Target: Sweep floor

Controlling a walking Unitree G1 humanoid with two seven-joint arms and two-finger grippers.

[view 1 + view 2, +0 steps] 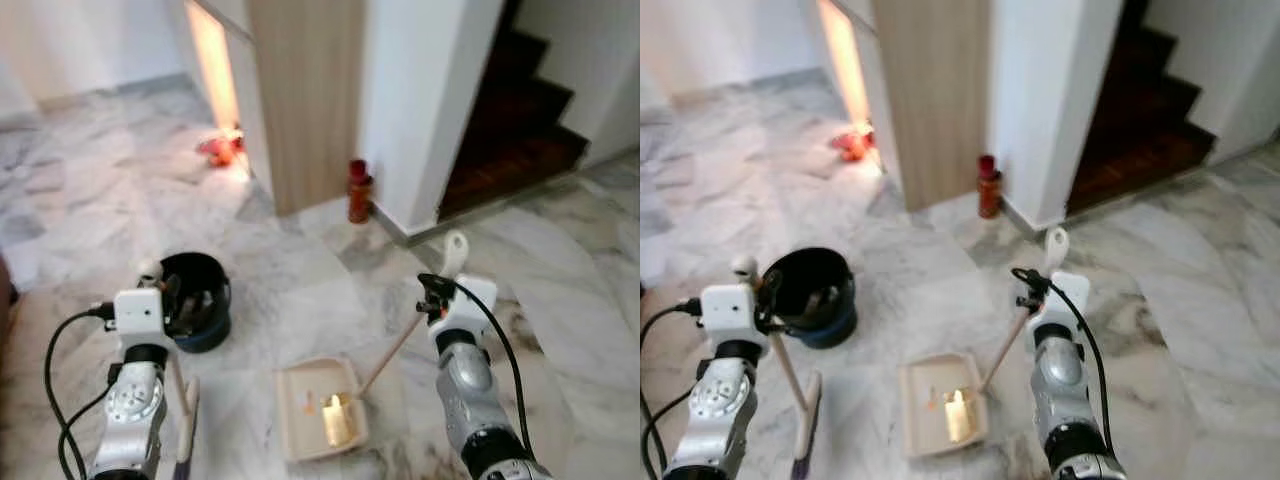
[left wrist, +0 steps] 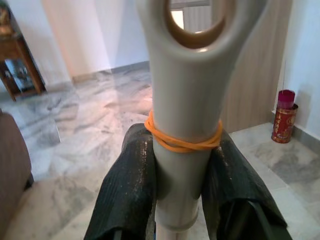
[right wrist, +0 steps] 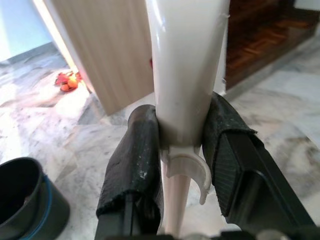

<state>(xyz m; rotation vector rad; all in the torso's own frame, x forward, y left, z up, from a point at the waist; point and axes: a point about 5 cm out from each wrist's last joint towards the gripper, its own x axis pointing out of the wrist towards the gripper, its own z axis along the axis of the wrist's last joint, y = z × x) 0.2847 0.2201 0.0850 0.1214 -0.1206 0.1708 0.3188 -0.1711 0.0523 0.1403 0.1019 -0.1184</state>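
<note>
A cream dustpan point(image 1: 318, 408) lies on the marble floor in front of me with a yellowish scrap point(image 1: 337, 418) in it. Its long handle point(image 1: 400, 340) rises to my right gripper point(image 3: 181, 145), which is shut on the handle's pale top point(image 3: 185, 75). My left gripper point(image 2: 181, 172) is shut on the broom handle point(image 2: 182, 115), just under an orange rubber band point(image 2: 182, 142). The broom's stick runs down to its brush head point(image 1: 186, 415) on the floor by my left arm.
A black bin with a blue base point(image 1: 196, 298) stands close behind the broom. A red canister point(image 1: 359, 190) sits at the foot of a wooden panel point(image 1: 305, 95). Dark stairs point(image 1: 515, 120) rise at the right. Orange and red objects point(image 1: 221, 148) lie by the lit doorway.
</note>
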